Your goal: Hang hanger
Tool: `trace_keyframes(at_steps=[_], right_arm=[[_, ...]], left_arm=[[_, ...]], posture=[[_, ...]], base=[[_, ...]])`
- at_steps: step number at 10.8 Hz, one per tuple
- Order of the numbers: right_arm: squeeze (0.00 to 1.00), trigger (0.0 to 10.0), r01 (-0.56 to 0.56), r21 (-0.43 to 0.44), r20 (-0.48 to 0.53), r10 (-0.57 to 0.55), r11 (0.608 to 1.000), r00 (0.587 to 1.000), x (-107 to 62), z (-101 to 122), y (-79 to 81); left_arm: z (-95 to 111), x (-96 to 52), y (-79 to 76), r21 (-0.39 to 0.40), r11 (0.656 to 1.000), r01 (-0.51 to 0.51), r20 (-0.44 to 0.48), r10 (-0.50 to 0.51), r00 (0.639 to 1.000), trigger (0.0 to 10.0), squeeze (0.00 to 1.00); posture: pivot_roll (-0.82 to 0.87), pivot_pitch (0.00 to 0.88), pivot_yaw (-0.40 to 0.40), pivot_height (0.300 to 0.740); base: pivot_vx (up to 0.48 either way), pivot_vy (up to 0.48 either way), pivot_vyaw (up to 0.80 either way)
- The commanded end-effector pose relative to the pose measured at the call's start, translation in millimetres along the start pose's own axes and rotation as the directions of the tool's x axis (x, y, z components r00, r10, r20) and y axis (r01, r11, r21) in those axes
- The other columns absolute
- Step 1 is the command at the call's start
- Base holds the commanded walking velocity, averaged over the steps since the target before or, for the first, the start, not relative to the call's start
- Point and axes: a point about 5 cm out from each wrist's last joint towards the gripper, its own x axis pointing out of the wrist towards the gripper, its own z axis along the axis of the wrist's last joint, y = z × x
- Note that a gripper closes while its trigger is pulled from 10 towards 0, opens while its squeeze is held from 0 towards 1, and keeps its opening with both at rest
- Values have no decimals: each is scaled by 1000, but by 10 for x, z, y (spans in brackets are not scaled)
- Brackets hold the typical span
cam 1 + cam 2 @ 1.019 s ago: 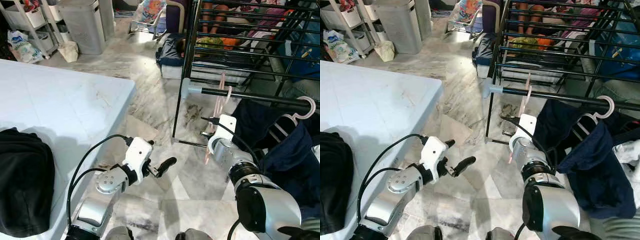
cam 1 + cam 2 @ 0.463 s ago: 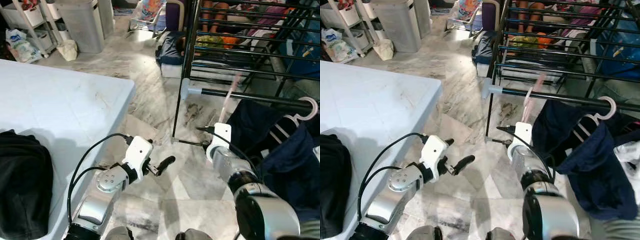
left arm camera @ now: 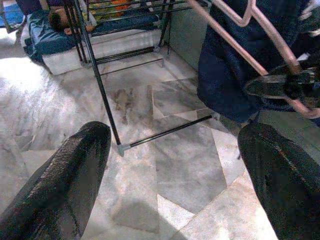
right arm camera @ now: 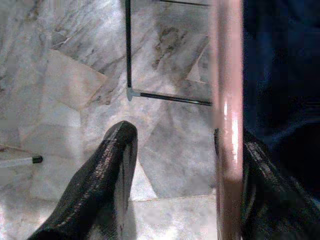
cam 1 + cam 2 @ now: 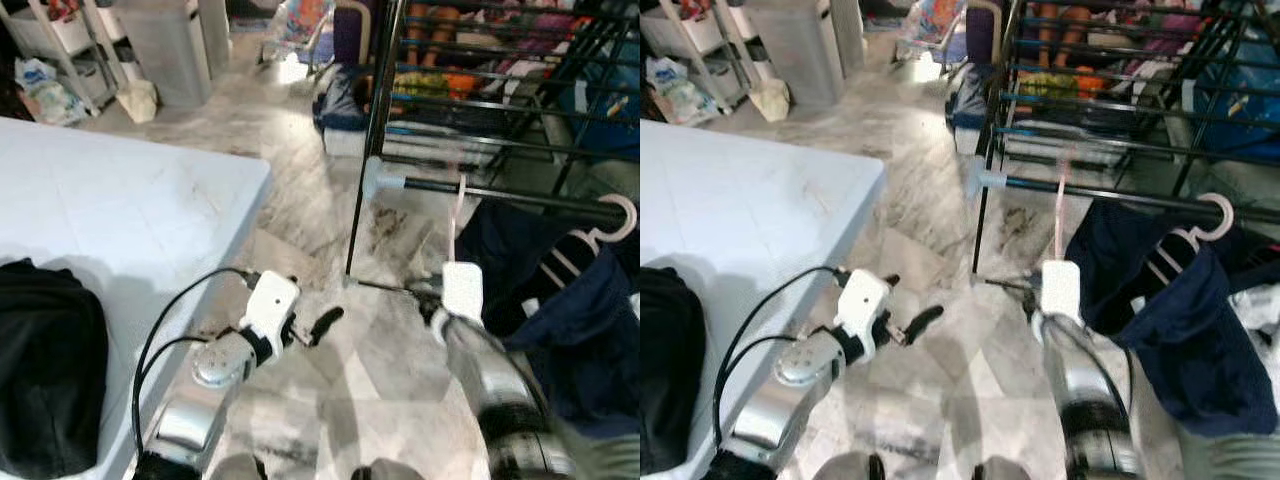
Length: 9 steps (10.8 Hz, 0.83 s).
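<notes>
Since a second ago the pink hanger [image 5: 457,205] has swung from a slant to nearly upright, its hook now at the black rail [image 5: 520,198] of the drying rack [image 5: 372,120], and the right gripper [image 5: 428,292] has drawn lower. In the right wrist view its fingers [image 4: 102,182] stand spread, the hanger shaft resting against one, unclamped. The left gripper [image 5: 318,325] hovers open over the marble floor [image 5: 300,190]. If the hook sits only partly over the rail, the hanger could slip off and drop beside the navy garment [image 5: 560,320].
</notes>
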Motion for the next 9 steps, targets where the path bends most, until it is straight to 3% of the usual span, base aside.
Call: trace_keyframes(at_steps=[1,3,7,9], right_arm=[[1000,10000,25,-9,65,-25,1000,998,-73,97,-21],[1000,10000,49,-32,99,-46,998,994,-154,120,-63],[1000,10000,39,-22,94,-36,999,995,-157,142,-35],[1000,10000,38,-16,154,-35,999,987,-194,210,-50]], left_arm=[[17,15,17,17,1000,0,4,0,1000,10000,0],[16,26,21,22,1000,7,1,-7,1000,10000,0],[9,40,22,25,1000,7,-4,-7,1000,10000,0],[6,39,18,23,1000,6,-6,-6,1000,10000,0]], posture=[[-52,7,-4,740],[-57,5,-1,740],[-50,6,-7,740],[-52,8,-11,740]], base=[[0,0,0],[0,0,0],[0,0,0],[0,0,0]])
